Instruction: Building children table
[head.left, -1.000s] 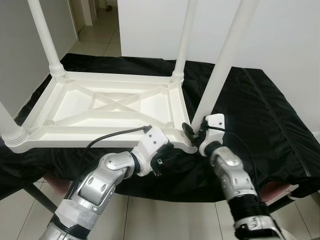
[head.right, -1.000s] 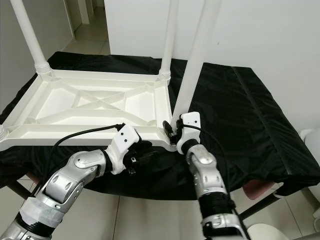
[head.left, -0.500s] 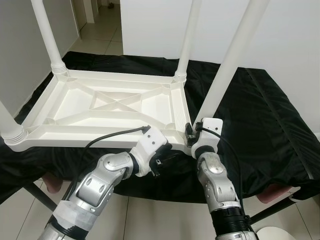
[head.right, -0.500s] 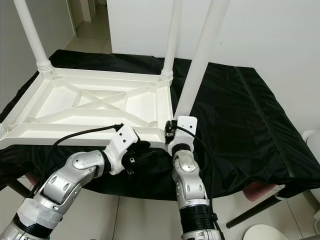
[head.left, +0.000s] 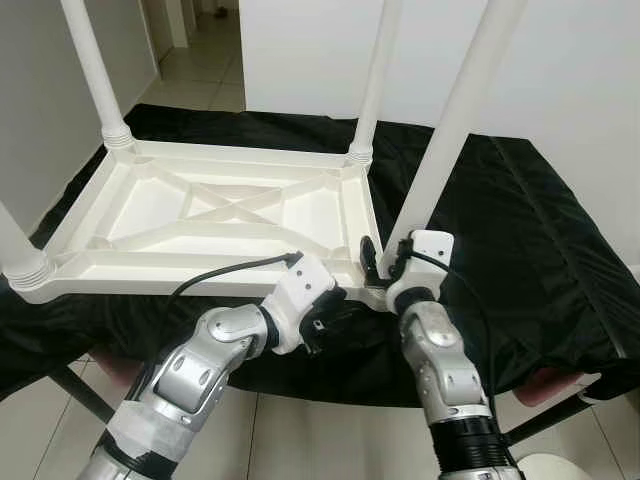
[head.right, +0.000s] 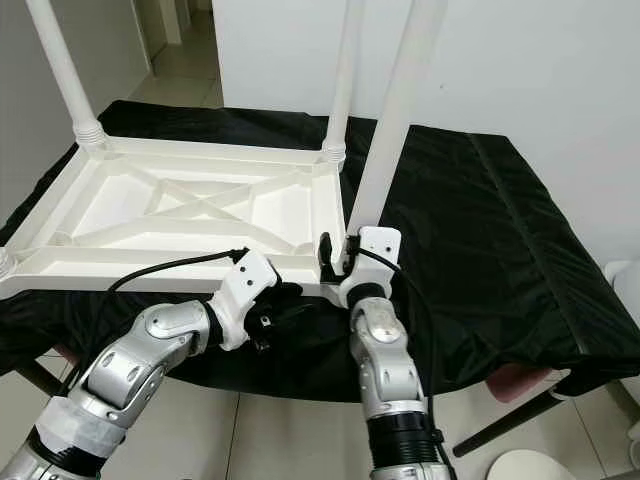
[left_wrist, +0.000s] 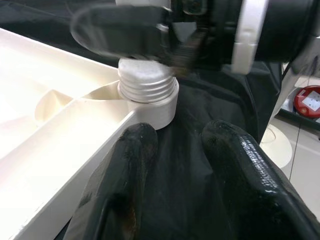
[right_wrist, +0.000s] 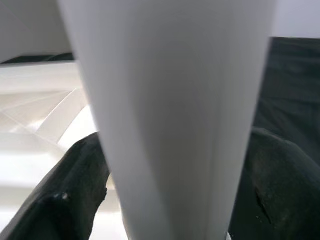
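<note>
The right tool (head.left: 378, 262) is open around the lower end of a white table leg (head.left: 440, 140), one black finger (right_wrist: 75, 190) on each side of it, right at the near right corner of the upturned children table (head.left: 215, 215). In the right wrist view the leg covers the middle of the frame, so the joint below it is hidden. The leg leans slightly and its upper end is cut off at the frame edge.

The left tool (left_wrist: 172, 190) sits just beside that corner, below the table's near rim, its two fingers (left_wrist: 125, 165) slightly parted with nothing between them. Ahead of them stands the threaded socket (left_wrist: 148, 92) of the corner, with the right tool blurred above it.

The table lies top-down on a surface draped in black cloth (head.left: 520, 230). Three other legs (head.left: 95, 70) stand upright in its remaining corners, all cut off at the top. Beyond are a white wall (head.left: 300, 50) and a tiled floor (head.left: 195, 70).
</note>
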